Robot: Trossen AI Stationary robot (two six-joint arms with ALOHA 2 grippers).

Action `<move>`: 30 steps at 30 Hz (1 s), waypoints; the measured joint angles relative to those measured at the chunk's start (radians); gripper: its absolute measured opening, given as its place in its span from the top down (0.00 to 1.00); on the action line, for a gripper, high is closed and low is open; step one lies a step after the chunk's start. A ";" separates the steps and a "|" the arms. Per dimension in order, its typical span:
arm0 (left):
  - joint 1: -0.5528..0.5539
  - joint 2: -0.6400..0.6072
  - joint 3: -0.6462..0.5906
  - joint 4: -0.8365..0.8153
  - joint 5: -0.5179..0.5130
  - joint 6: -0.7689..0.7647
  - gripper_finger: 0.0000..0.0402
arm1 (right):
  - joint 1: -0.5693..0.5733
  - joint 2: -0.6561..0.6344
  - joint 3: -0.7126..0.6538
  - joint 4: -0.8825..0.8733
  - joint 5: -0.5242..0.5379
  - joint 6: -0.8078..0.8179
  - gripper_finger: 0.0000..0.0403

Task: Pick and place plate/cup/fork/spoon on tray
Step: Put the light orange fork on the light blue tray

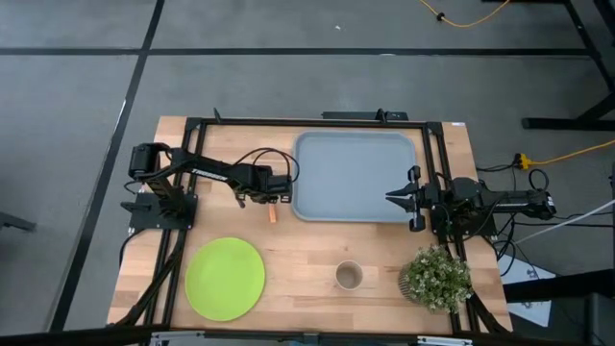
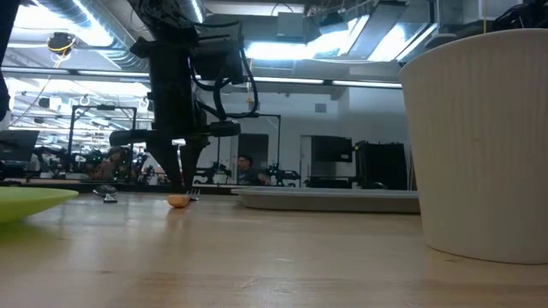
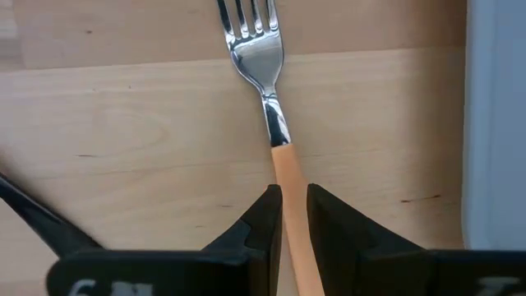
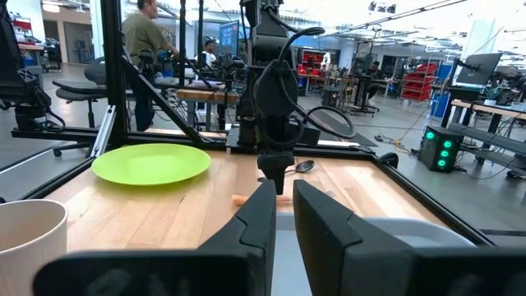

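Observation:
The fork (image 3: pixel 275 123), with silver tines and an orange handle, lies flat on the wooden table just left of the grey-blue tray (image 1: pixel 354 178). My left gripper (image 1: pixel 274 195) points down at it and is slightly open over its handle. The dark spoon (image 4: pixel 306 165) lies beside the fork, under my left arm. The lime-green plate (image 1: pixel 226 279) and the tan cup (image 1: pixel 349 277) rest on the table near its front edge. My right gripper (image 1: pixel 394 197) hovers slightly open and empty over the tray's right part. My left gripper hovers slightly open over the fork's orange handle (image 3: pixel 289 177), about midway along the handle. The fingers (image 3: pixel 265 226) come from above, pointing down, one on each side of the handle. The fork lies flat on the table, its handle end (image 2: pixel 177 201) on the wood.
A bushy potted plant (image 1: pixel 437 279) stands at the front right, close to the cup. A black frame (image 1: pixel 192 125) runs around the table's edges. People and workbenches show in the room beyond the table.

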 joint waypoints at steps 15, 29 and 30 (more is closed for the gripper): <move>-0.014 0.091 0.006 0.029 0.008 -0.026 0.87 | 0.000 0.000 0.000 -0.009 0.000 0.000 0.87; -0.056 0.103 0.006 0.012 0.084 -0.022 0.87 | 0.000 0.000 0.000 -0.039 -0.001 0.045 0.87; -0.057 0.102 0.006 0.011 0.091 -0.022 0.87 | 0.000 0.000 0.000 -0.039 -0.001 0.054 0.87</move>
